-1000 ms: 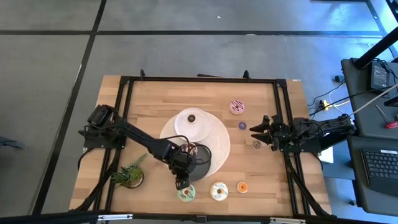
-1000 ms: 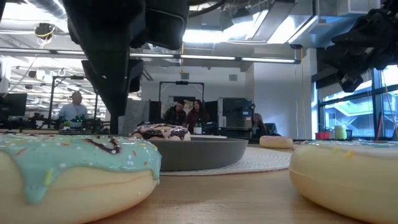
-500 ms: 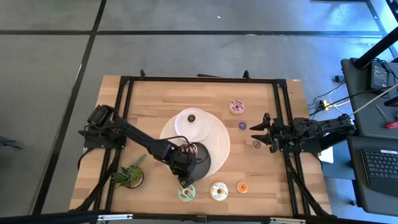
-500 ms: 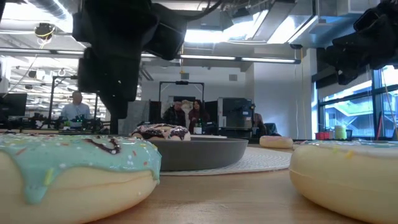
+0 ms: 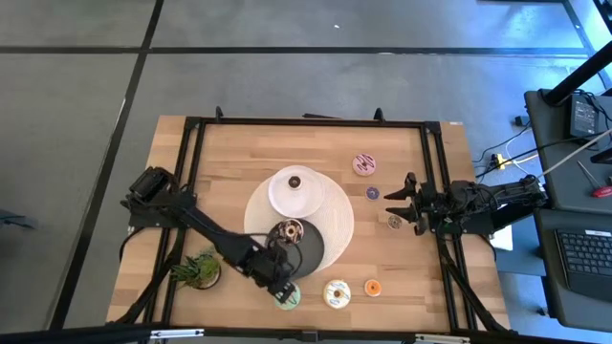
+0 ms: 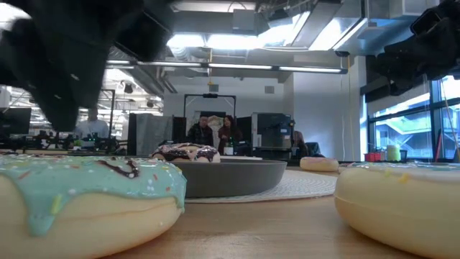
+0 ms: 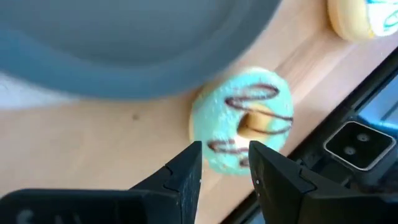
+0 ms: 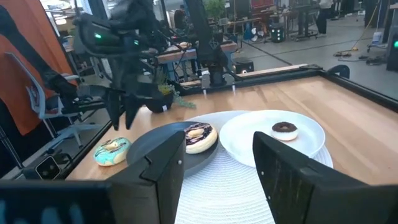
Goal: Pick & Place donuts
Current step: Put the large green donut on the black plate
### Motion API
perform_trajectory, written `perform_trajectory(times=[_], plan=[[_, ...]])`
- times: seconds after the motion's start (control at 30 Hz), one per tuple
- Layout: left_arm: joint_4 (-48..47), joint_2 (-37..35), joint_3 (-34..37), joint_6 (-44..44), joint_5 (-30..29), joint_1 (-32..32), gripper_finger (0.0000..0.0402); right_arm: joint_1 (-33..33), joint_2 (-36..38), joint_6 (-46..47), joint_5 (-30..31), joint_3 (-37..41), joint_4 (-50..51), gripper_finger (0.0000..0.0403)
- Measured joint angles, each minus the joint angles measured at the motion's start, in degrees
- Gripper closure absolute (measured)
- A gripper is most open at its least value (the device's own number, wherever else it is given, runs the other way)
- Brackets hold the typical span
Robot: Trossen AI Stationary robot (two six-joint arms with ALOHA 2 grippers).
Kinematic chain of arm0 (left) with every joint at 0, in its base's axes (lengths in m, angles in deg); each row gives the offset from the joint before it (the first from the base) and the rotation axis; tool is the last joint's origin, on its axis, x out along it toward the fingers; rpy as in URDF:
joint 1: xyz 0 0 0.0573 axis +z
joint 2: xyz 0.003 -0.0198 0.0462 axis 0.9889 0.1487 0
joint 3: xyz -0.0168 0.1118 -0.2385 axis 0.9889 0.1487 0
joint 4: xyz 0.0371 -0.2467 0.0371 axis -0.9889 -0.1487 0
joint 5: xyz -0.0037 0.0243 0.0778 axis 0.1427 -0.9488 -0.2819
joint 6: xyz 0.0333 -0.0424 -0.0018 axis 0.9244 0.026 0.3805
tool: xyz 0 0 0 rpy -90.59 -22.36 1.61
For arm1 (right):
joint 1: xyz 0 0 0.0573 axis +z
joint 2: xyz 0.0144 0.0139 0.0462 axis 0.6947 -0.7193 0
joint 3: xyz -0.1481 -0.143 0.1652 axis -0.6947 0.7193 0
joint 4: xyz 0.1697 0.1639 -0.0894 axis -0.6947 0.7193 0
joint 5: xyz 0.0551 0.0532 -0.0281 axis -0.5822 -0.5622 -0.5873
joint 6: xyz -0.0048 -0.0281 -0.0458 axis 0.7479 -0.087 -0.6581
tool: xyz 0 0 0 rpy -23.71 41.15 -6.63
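Lying flat at the table's 6 o'clock edge, hole upward and without any long axis: green-iced toy ring donut with chocolate squiggles (image 5: 287, 298), (image 7: 244, 120), with a cream-iced sprinkled ring donut (image 5: 337, 293) just at its 3 o'clock and a tiny orange ring donut (image 5: 373, 288) beyond that; no readable writing anywhere. Hovering right over the green one, left gripper (image 5: 278, 287), (image 7: 225, 163), fingers a little apart and empty. At 12 o'clock from it, chocolate-iced ring donut (image 5: 288, 230) on a round dark grey plate (image 5: 313, 253); far off at 3 o'clock, right gripper (image 5: 402, 203), fingers partly open, empty.
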Motion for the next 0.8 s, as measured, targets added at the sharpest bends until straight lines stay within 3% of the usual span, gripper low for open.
perform_trajectory(times=[0.27,0.43,0.8], plan=[[-8.1,2.1,-11.3,-4.7,-9.3,-4.0,0.0274,0.0,0.0,-1.0,0.0,0.0,0.0,0.0215],[-19.4,6.8,-14.5,-5.2,-7.5,-3.4,0.0274,0.0,0.0,-2.4,0.3,0.0,0.0,0.0215],[-15.4,10.9,-14.9,-4.4,-6.8,-2.6,0.0274,0.0,0.0,-0.8,0.4,0.0,0.0,0.0215]])
